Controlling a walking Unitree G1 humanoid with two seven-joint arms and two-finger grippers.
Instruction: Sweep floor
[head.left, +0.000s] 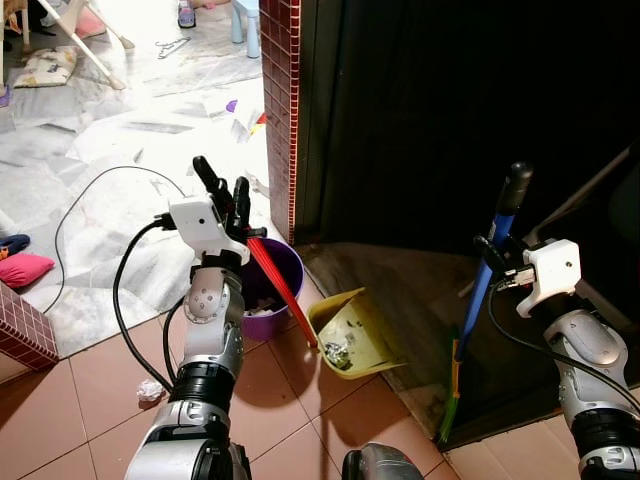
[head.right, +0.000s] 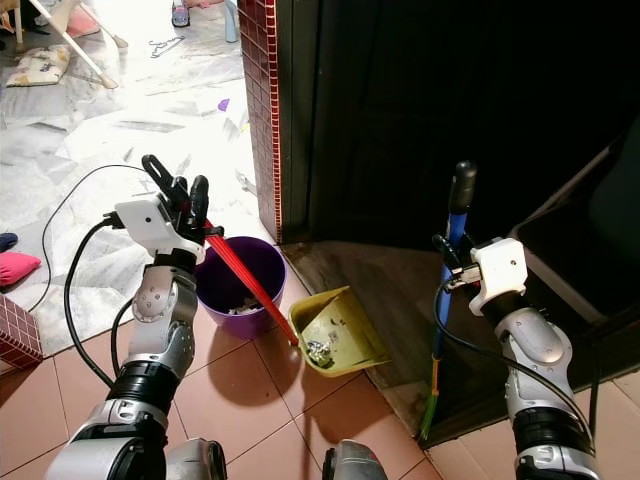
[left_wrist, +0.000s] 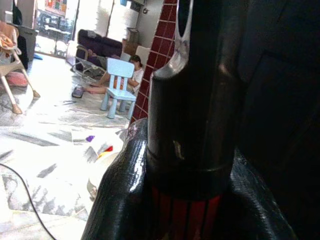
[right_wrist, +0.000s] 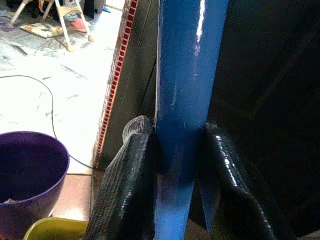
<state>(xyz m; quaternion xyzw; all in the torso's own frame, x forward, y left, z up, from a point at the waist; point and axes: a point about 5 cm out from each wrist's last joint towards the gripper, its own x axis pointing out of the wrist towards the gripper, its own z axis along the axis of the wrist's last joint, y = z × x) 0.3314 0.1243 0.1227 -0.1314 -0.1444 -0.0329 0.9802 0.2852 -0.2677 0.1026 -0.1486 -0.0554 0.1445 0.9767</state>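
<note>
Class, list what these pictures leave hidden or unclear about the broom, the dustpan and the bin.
- Broom bristles: wrist views, out of frame.
- Dustpan debris: head views, too small to identify.
- Bin contents: partly hidden behind the left gripper's arm.
- Right gripper fingertips: wrist view, behind the broom handle.

Yellow dustpan (head.left: 352, 334) w/ red handle, tilted on tile floor just beside purple bin (head.right: 240, 283), debris inside pan; blue-handled broom (head.left: 487, 290) near upright, black grip on top, green bristles at floor.
</note>
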